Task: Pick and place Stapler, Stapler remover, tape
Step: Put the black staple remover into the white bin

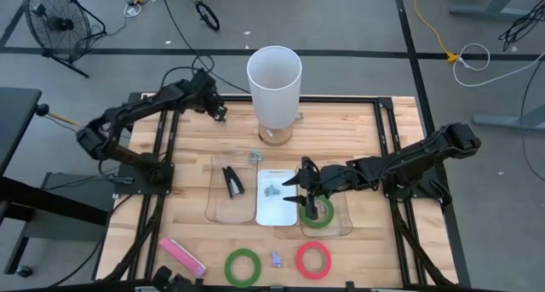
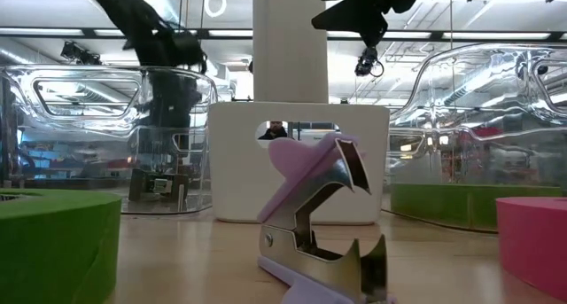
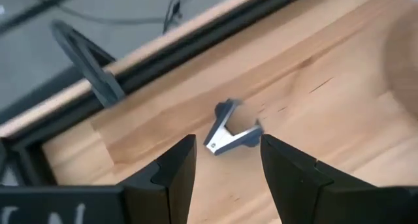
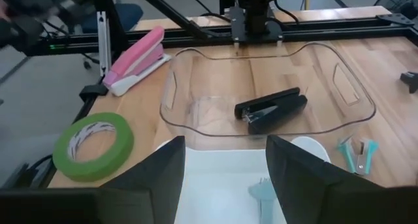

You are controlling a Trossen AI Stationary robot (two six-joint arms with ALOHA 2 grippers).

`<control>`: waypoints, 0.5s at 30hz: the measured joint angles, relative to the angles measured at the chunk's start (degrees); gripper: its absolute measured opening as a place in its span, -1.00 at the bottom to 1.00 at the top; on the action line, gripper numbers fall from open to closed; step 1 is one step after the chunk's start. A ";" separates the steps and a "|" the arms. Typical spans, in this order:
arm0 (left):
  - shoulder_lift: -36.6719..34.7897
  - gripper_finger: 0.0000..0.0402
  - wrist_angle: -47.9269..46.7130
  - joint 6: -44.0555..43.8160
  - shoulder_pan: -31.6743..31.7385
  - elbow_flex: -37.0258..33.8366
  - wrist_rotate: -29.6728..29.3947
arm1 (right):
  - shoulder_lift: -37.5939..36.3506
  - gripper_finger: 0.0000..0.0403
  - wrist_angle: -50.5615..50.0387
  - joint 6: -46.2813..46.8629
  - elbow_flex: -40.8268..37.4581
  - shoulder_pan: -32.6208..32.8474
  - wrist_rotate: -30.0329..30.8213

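My left gripper [image 1: 218,111] hovers open near the table's far edge, left of the white cylinder. Past its fingers a blue-grey staple remover [image 3: 232,129] lies on the wood, untouched. My right gripper [image 1: 295,190] stands open above the white tray [image 1: 277,211], with nothing between its fingers [image 4: 225,178]. A black stapler [image 4: 271,110] lies in the left clear tray [image 1: 217,207]. One green tape ring [image 1: 317,212] lies in the right clear tray. A pink stapler [image 1: 180,256], a green ring [image 1: 243,266], a purple staple remover [image 2: 323,224] and a red ring [image 1: 313,260] lie along the near edge.
A tall white cylinder [image 1: 274,88] stands at the far middle of the table. A teal staple remover [image 1: 271,190] lies in the white tray, and another [image 4: 358,155] on the wood beyond the left clear tray. Black frame rails run along the table's sides.
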 joint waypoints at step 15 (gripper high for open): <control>14.08 -0.12 5.30 3.65 1.83 0.00 3.83 | 0.00 0.05 -0.11 -1.10 0.00 0.02 -0.07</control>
